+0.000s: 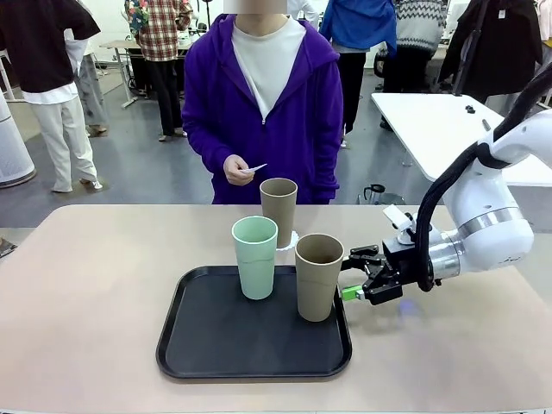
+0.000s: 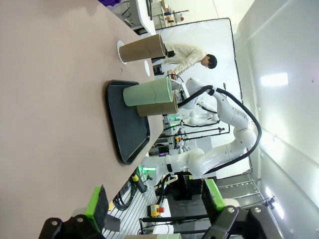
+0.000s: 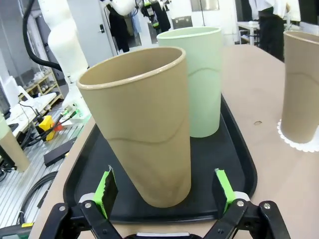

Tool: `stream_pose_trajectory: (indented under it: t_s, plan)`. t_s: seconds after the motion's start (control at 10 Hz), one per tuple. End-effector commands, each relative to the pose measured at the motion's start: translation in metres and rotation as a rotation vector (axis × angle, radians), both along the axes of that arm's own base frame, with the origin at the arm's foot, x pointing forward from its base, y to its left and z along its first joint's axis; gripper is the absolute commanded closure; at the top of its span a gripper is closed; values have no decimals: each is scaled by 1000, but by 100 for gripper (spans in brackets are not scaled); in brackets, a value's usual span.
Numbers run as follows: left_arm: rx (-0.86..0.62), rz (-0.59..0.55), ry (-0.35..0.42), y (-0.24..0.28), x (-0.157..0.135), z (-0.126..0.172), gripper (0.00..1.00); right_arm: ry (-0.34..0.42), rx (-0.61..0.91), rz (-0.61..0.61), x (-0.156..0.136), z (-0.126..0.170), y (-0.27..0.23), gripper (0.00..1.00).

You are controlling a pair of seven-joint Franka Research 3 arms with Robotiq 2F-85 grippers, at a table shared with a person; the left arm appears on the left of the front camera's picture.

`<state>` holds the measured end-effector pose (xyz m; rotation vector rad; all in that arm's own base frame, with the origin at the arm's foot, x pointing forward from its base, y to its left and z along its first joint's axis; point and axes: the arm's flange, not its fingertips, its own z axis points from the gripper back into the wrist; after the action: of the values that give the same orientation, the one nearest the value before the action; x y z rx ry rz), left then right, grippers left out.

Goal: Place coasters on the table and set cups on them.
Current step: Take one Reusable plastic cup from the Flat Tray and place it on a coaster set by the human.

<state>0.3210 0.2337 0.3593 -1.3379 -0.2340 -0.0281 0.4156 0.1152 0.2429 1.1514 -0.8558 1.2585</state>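
Note:
A black tray [image 1: 216, 345] on the table [image 1: 86, 285] carries a mint green cup [image 1: 255, 257] and a tan cup [image 1: 319, 276]. My right gripper [image 1: 358, 278] hangs open just right of that tan cup. In the right wrist view the tan cup [image 3: 144, 129] stands between the spread fingers [image 3: 106, 186] of the right gripper [image 3: 164, 191], with gaps on both sides. A second tan cup [image 1: 279, 211] stands on a white coaster [image 3: 299, 142] beyond the tray. The person's hand holds another coaster [image 1: 256, 168]. My left gripper [image 2: 154, 199] is open with nothing between its fingers, far from the tray [image 2: 124, 124].
The person in a purple hoodie [image 1: 297, 112] stands at the far edge, facing the tray. A white table [image 1: 440, 129] is behind on the right. Bare tabletop lies left and right of the tray.

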Motion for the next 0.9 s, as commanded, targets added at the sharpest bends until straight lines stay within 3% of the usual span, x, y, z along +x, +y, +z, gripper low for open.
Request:
stream_pose_trajectory:
  t_s: [0.0, 0.8]
  plan:
    - [0, 4, -5, 0, -1, 2, 0, -47, 12, 3, 5, -5, 8, 0]
    - [0, 4, -5, 0, -1, 2, 0, -74, 25, 103, 0, -8, 35, 0]
